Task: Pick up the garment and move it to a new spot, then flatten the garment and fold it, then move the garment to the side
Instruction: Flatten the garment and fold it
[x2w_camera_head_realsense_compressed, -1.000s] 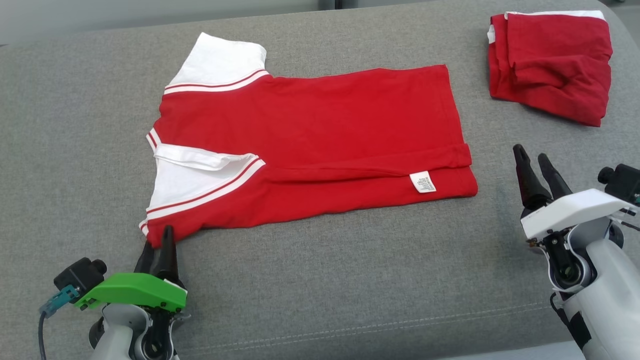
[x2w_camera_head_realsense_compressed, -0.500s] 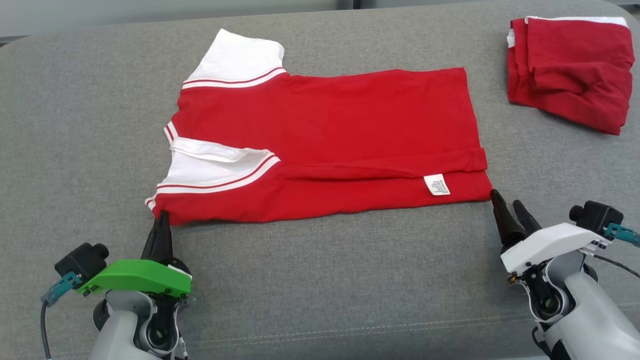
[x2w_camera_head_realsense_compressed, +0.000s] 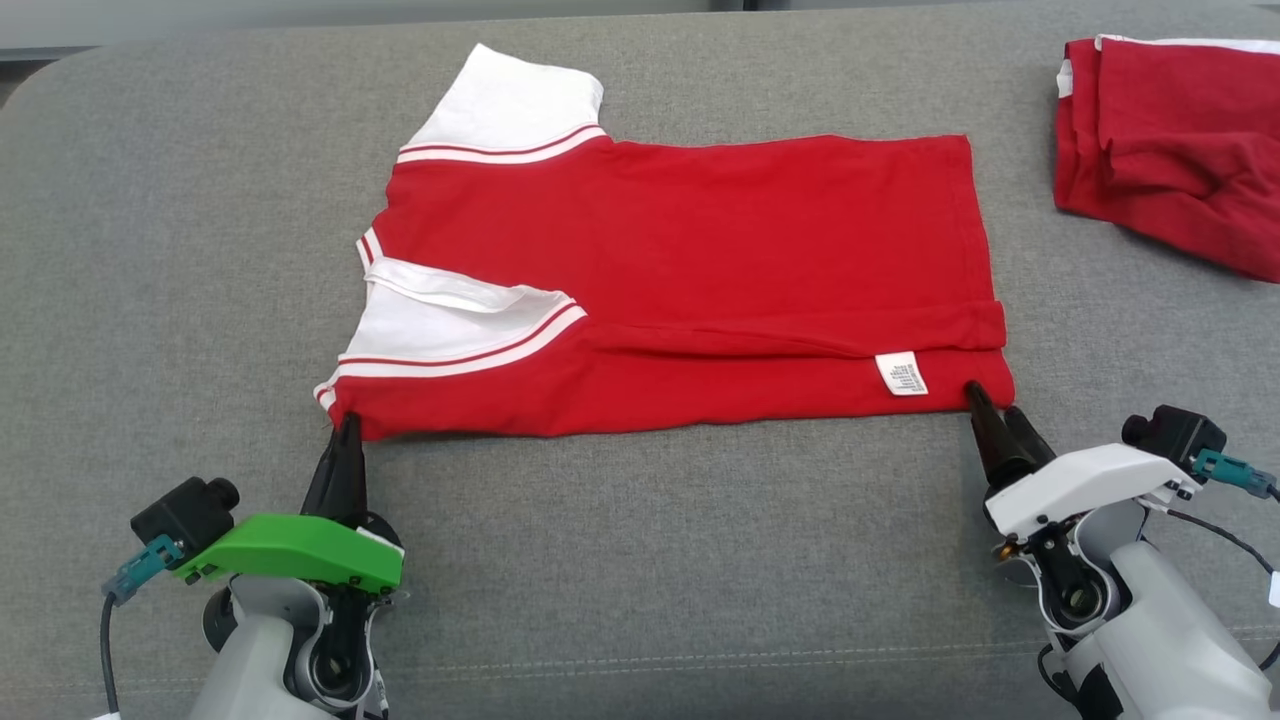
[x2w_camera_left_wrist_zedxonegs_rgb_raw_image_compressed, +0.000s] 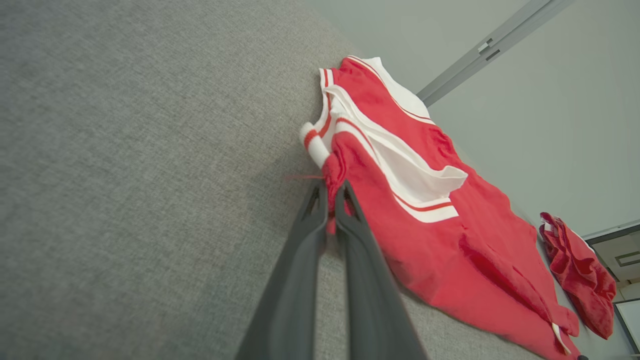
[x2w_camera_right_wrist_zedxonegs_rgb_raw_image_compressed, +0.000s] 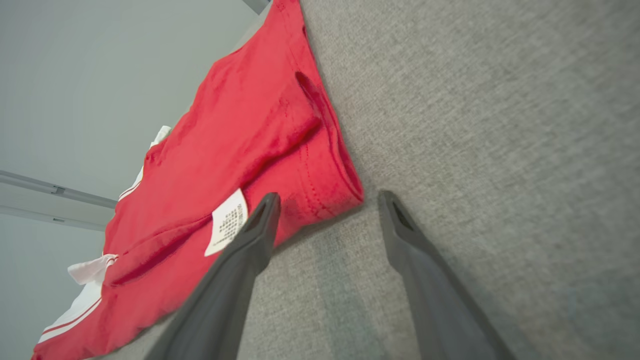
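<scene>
left hand: now clamped shut on the lower-left corner of the garment, just below the white sleeve panel; a second ago the fingers were parted at that same corner; red cloth is seen pinched between them in the left wrist view

right hand: brought in from well clear at the right of the frame to the lower-right hem corner; jaws held wide, nothing gripped; in the right wrist view the corner is bracketed, one finger beside the care label, the other over bare worktop

garment is laid flat across the middle of the head frame, near long edge already turned over in a band; second red garment is folded at upper right, well apart; the rightward shift of the head picture is put down to camera motion

judgement: fold step in hand; one corner secured; right closure needed before any lift, otherwise the cloth is likely dragged skew
</scene>
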